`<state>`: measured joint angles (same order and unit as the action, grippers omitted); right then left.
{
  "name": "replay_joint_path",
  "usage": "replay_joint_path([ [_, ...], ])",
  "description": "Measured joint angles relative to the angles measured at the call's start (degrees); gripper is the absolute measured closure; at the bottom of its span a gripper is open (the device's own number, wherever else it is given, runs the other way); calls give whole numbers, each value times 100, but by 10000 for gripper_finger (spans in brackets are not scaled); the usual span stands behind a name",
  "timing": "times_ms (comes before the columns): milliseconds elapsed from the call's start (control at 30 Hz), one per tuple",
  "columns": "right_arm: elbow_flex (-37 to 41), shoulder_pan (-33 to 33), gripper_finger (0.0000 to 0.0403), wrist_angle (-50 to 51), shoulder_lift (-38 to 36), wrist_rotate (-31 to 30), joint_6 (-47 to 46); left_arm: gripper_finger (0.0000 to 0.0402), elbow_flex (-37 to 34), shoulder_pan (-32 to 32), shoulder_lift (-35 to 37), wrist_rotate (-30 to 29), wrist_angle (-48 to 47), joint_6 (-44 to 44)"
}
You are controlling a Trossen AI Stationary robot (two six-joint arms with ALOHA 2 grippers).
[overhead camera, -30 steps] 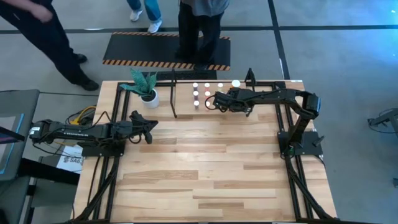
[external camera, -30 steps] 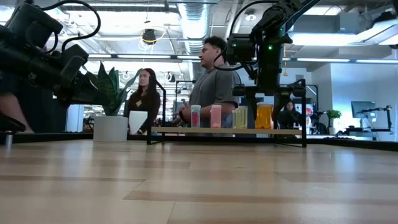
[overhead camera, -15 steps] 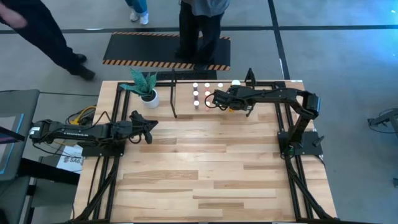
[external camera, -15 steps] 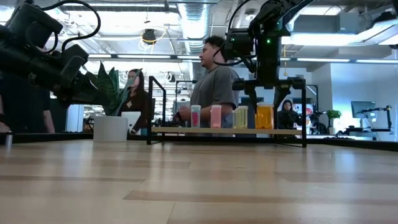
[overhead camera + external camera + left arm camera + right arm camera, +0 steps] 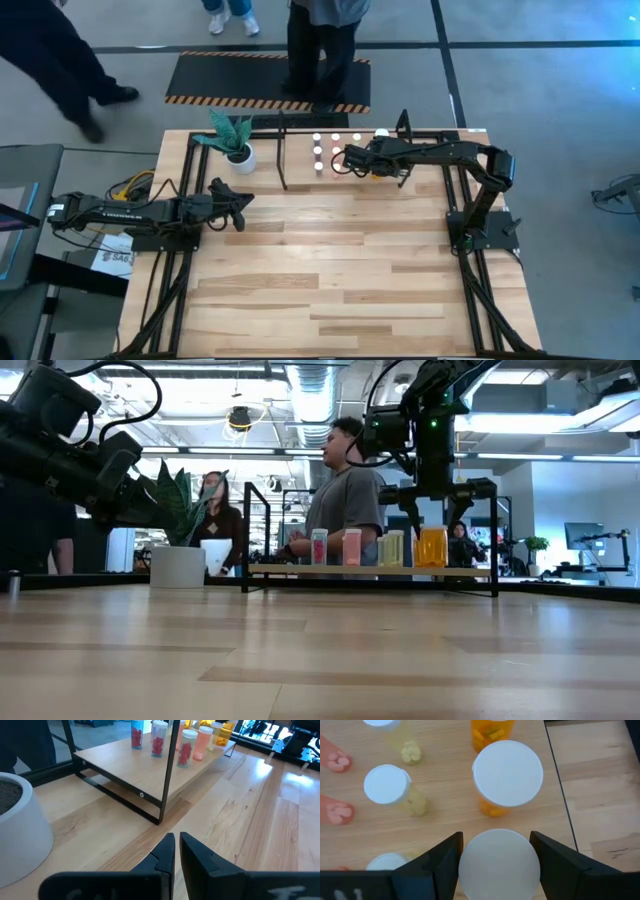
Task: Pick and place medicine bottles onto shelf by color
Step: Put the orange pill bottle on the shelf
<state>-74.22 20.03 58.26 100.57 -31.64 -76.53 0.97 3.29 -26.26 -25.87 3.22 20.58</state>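
The shelf (image 5: 370, 571), a wooden board in a black tube frame, stands at the table's far edge. On it stand medicine bottles in rows: pink (image 5: 352, 547), greenish (image 5: 387, 785) and orange (image 5: 507, 772), all white-capped. My right gripper (image 5: 345, 158) reaches over the shelf's right part, slanting down, around a large white-capped bottle (image 5: 499, 865) next to the orange ones. That bottle's cap hides its body. My left gripper (image 5: 176, 840) is shut with nothing in it at the table's left side, pointing at the shelf. My right gripper has the large bottle between its two fingers, one finger (image 5: 445, 857) on each side just below the white cap (image 5: 470, 870). The fingers come from above, slanting down. The bottle stands upright, cap up, level with its orange neighbour; whether its base rests on the board I cannot tell.
A white pot with a green plant (image 5: 238, 150) stands left of the shelf. People stand beyond the table's far edge by a black mat with striped edges (image 5: 268, 80). Bare wood lies between the shelf and the near edge.
My right gripper has risen a little over the shelf's right part, still around the bottle. People behind the table have walked about.
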Motion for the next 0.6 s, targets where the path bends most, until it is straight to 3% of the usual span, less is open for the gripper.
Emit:
replay_joint_path([
  [600,0,-94,152,-27,0,4,-582,388,0,0,2,1,-1,0],
])
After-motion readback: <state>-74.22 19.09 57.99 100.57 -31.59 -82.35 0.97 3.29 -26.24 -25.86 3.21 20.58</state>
